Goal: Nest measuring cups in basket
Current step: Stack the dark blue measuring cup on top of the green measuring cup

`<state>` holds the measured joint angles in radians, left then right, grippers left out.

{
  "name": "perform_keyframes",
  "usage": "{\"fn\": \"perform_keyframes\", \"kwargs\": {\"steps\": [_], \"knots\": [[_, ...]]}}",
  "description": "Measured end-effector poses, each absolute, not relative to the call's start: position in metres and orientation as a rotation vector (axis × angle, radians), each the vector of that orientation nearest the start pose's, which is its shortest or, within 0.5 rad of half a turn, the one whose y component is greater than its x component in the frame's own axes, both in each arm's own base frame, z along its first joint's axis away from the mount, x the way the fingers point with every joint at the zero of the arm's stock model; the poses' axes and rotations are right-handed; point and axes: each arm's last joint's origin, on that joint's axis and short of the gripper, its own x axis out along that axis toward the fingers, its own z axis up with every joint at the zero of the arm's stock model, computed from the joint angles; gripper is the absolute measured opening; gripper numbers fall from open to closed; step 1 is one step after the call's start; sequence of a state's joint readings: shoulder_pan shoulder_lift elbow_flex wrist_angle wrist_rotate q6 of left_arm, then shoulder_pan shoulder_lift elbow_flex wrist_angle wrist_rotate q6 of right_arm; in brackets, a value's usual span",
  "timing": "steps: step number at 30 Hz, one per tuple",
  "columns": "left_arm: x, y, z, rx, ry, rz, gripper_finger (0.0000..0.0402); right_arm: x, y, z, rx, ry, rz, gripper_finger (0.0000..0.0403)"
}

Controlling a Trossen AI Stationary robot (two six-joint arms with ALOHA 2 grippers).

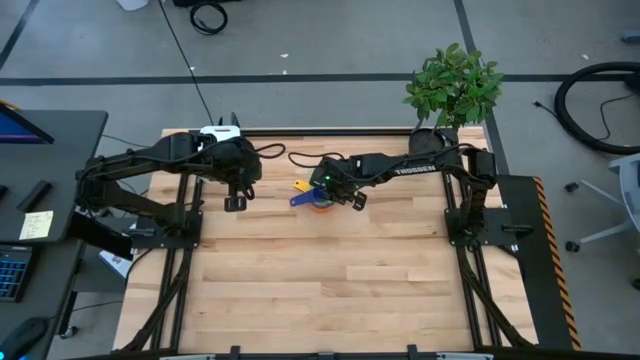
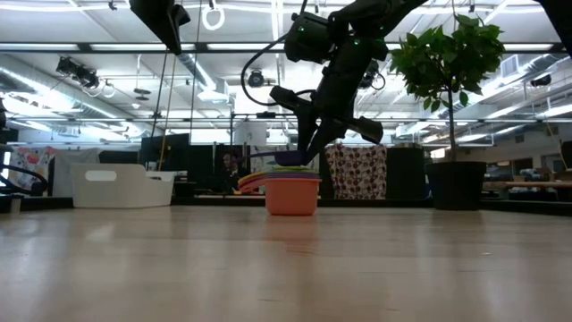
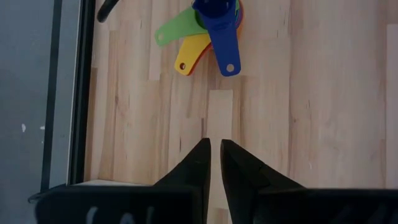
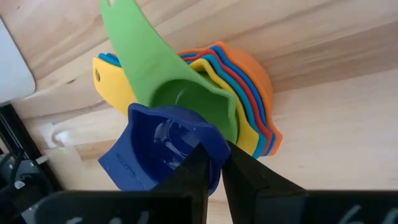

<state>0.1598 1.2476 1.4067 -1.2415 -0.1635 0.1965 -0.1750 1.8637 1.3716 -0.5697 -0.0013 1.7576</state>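
We see glossy plastic measuring cups [image 4: 205, 93], round bowls nested mid-table: orange outermost, dark blue, red, light blue, yellow, green. The right gripper [image 4: 214, 163] pinches another dark blue cup [image 4: 158, 149] by its rim above them. The left gripper [image 3: 214, 163] hovers nearby, fingers nearly together, empty.

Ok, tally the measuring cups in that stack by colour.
orange cup: 1
red cup: 1
light blue cup: 1 clearly showing
yellow cup: 1
green cup: 1
dark blue cup: 2
Total: 7 countable; the nesting may hide another.
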Motion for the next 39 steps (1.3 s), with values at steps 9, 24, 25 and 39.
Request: {"fn": "perform_keyframes", "kwargs": {"steps": [9, 24, 25, 39], "knots": [[0.21, 0.039, 0.367, 0.178, 1.112, 0.183, 0.0043, 0.382, -0.073, 0.21, 1.683, 0.609, -1.048, 0.0044], [0.21, 0.039, 0.367, 0.178, 1.112, 0.182, 0.0043, 0.385, -0.073, 0.211, 1.703, 0.631, -0.983, 0.0022], [0.21, 0.039, 0.367, 0.178, 1.112, 0.182, 0.0043, 0.385, -0.073, 0.211, 1.706, 0.632, -0.978, 0.003], [0.21, 0.039, 0.367, 0.178, 1.113, 0.182, 0.0043, 0.384, -0.08, 0.212, 1.734, 0.627, -0.968, 0.0113]]}}
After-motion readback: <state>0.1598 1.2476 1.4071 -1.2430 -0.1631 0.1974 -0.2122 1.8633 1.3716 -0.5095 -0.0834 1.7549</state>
